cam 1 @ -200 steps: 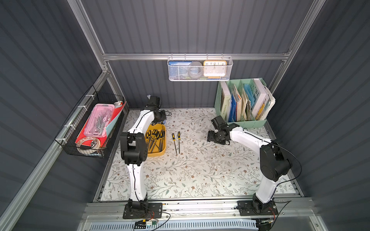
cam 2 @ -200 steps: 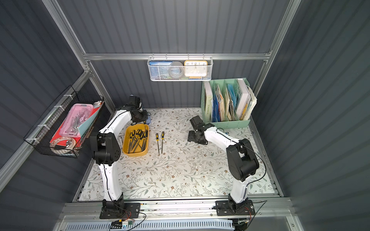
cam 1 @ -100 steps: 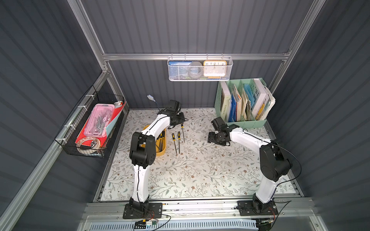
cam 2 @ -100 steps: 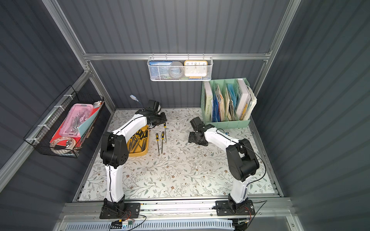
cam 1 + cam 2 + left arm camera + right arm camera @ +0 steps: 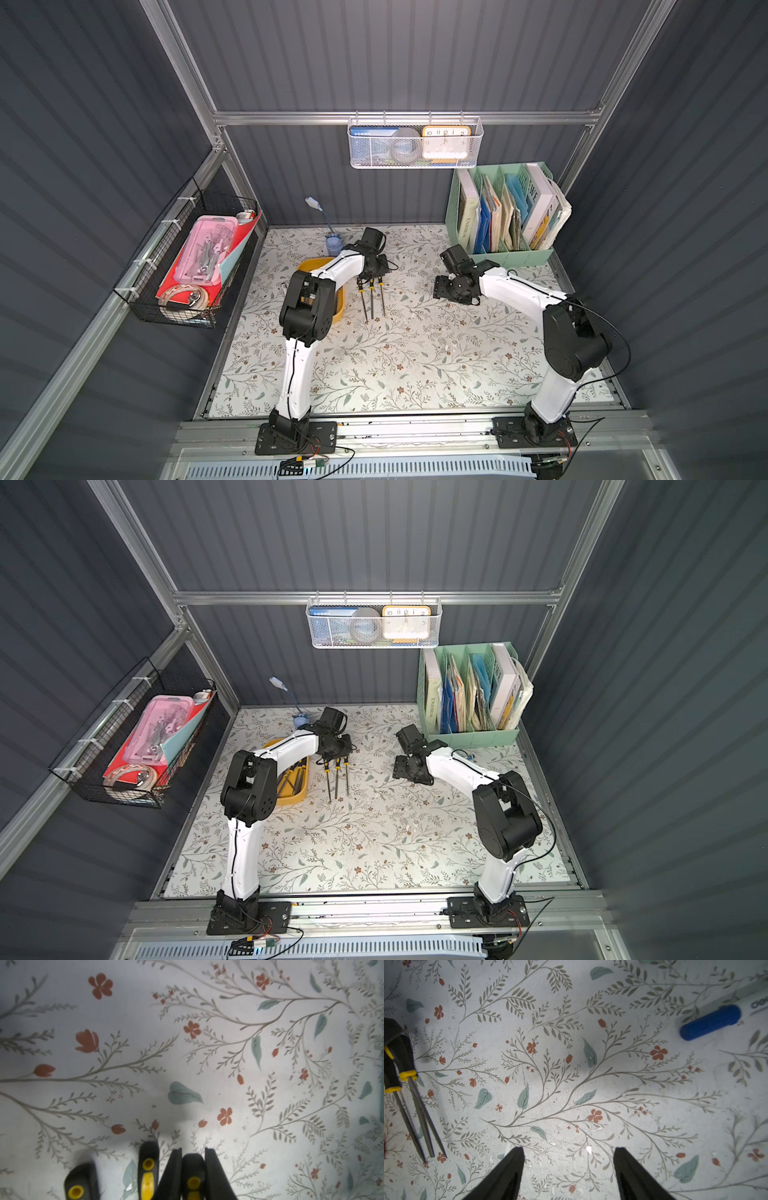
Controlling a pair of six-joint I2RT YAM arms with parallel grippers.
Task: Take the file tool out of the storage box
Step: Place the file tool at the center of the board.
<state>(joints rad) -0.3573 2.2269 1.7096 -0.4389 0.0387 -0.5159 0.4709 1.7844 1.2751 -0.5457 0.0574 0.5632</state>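
I have the left gripper (image 5: 193, 1150) clamped on a file (image 5: 193, 1169) beside two others (image 5: 148, 1164) near the tabletop's (image 5: 415, 353) middle, clear of the box (image 5: 318, 262), so next I judge it needs releasing; the right gripper (image 5: 569, 1152) gapes empty.

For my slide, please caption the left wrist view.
Left gripper shut on a black-and-yellow plastic file handle, two matching handles beside it, over the floral-print table.

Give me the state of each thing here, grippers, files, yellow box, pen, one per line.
Yellow box: holds more tools.
Left gripper: shut on a file's handle.
Held file: outside the box.
Two other files: loose on the table.
Right gripper: open, empty.
Pen: capped, on the table.
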